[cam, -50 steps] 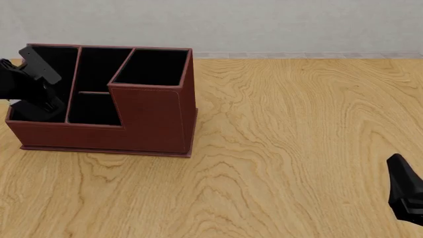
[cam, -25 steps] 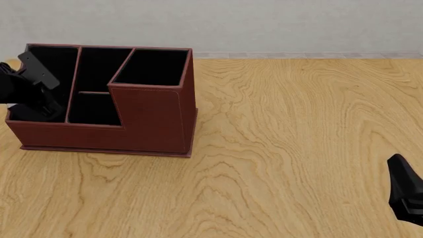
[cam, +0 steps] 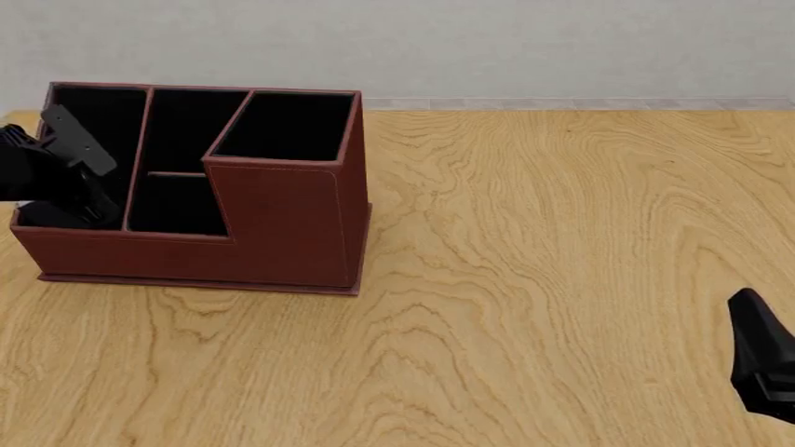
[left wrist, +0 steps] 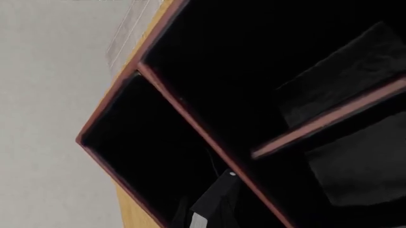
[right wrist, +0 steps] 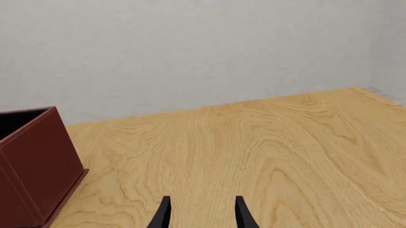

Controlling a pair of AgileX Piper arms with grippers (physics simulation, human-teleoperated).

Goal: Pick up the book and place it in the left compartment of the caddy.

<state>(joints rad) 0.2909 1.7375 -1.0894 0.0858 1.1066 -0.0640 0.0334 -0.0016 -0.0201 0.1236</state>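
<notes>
Leftmost, the left gripper [cam: 69, 177] hangs over the left compartment [cam: 93, 121] of the caddy [cam: 286, 223]; whether its fingers grip the book [left wrist: 212, 202], seen inside that slot, I cannot tell. Far right, the right gripper [right wrist: 201, 213] hovers above the surface [cam: 559, 279], fingers apart, empty.

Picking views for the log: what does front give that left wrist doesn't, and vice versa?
Front only: the whole caddy from outside on the table, the left arm over the left compartment, and the right gripper parked at the near right, off the caddy. Left wrist only: a close look down into the left compartment, where a black object with a pale edge, possibly the book, sits low. Both: the caddy's dividers and black lining.
</notes>
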